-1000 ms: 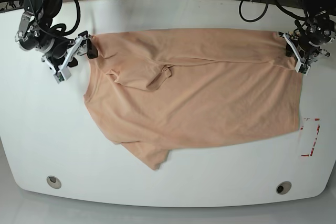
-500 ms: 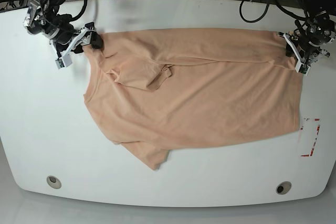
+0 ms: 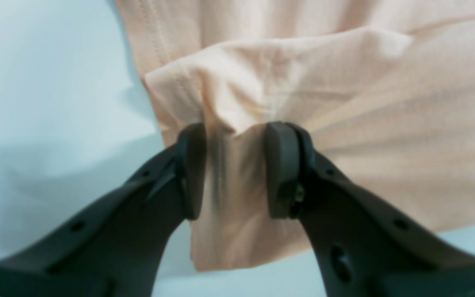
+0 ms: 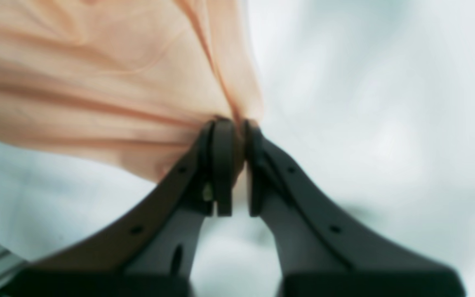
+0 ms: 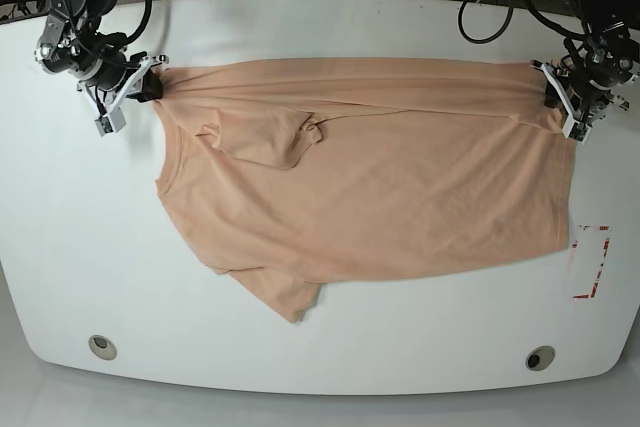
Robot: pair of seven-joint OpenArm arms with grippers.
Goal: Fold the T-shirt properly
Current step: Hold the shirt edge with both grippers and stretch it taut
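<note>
The peach T-shirt (image 5: 380, 177) lies spread on the white table (image 5: 80, 227), its top edge pulled taut between both grippers. One sleeve (image 5: 270, 137) lies folded over the body, and another (image 5: 290, 292) sticks out at the bottom. My right gripper (image 5: 150, 87) is at the shirt's upper left corner. In the right wrist view it (image 4: 237, 128) is shut on a stretched bunch of cloth (image 4: 97, 82). My left gripper (image 5: 555, 95) is at the upper right corner. In the left wrist view it (image 3: 235, 136) pinches a puckered fold near the hem (image 3: 344, 103).
Red corner marks (image 5: 592, 262) are on the table at the right edge. Two round holes (image 5: 101, 346) (image 5: 540, 357) sit near the front edge. Cables (image 5: 490, 7) lie behind the table's back edge.
My right gripper has shut on the shirt's upper left corner and pulled it to the left, straightening the top edge. The left gripper has hardly moved.
</note>
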